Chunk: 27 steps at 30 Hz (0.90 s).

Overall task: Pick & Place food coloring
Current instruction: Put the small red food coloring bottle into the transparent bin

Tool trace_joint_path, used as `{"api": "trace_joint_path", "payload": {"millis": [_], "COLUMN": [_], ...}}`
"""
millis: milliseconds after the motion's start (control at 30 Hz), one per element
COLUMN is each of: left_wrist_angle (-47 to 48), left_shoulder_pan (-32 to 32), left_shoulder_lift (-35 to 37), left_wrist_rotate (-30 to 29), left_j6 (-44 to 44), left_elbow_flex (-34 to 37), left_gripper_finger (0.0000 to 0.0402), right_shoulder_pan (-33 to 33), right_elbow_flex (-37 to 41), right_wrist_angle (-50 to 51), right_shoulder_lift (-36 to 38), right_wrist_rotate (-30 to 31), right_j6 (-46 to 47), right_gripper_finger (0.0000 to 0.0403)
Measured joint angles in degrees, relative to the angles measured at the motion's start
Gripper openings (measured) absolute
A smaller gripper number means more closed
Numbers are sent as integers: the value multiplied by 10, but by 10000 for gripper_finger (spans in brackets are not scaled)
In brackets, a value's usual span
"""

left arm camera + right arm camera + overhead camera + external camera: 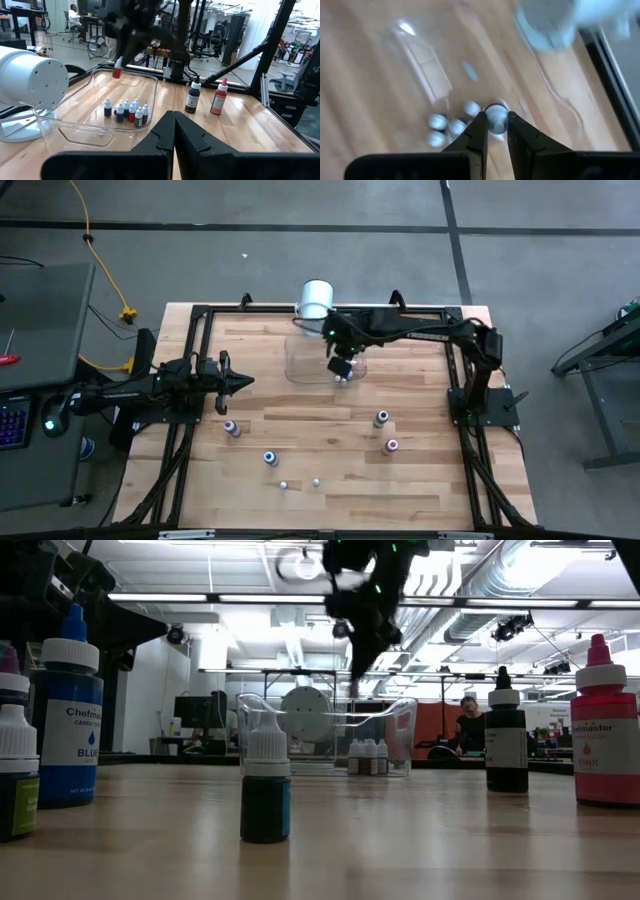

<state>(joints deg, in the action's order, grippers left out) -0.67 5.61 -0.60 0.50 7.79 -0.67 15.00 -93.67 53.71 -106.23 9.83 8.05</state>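
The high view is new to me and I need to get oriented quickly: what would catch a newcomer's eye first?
First, the right claw hanging above the clear tub at the table's far side, shut on a small red bottle over the cluster of bottles already inside. Next, the big white cylinder just behind the tub. Then the loose bottles scattered on the wood nearer the front, with the left claw waiting at the left side.

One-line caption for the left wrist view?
Right hand holds a red-bodied food coloring bottle above the clear tub.

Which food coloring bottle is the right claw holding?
The small red-bodied, white-capped bottle pinched in the right claw, lifted over the clear plastic tub; every other bottle stands on a surface.
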Motion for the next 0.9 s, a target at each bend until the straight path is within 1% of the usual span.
{"api": "trace_joint_path", "payload": {"millis": [100,200,433,600,733,900], "left_wrist_angle": [0,0,0,0,0,0], "left_shoulder_pan": [0,0,0,0,0,0], "left_shoulder_lift": [0,0,0,0,0,0], "left_wrist_rotate": [0,0,0,0,0,0], "left_j6": [0,0,0,0,0,0], "left_elbow_flex": [0,0,0,0,0,0], "left_gripper_finger": [1,1,1,1,1,1], "right_shoulder_pan": [25,44,54,43,33,20], "right_elbow_flex": [23,28,22,21,22,17], "right_wrist_angle": [8,4,-21,-68,-78,-87], "right_shoulder_lift": [0,2,0,-25,-44,-48], "right_wrist_rotate": [-25,-49,-61,-73,-80,-81], "right_j6": [39,84,147,149,141,122], "right_gripper_finger": [42,42,42,42,42,42]}}
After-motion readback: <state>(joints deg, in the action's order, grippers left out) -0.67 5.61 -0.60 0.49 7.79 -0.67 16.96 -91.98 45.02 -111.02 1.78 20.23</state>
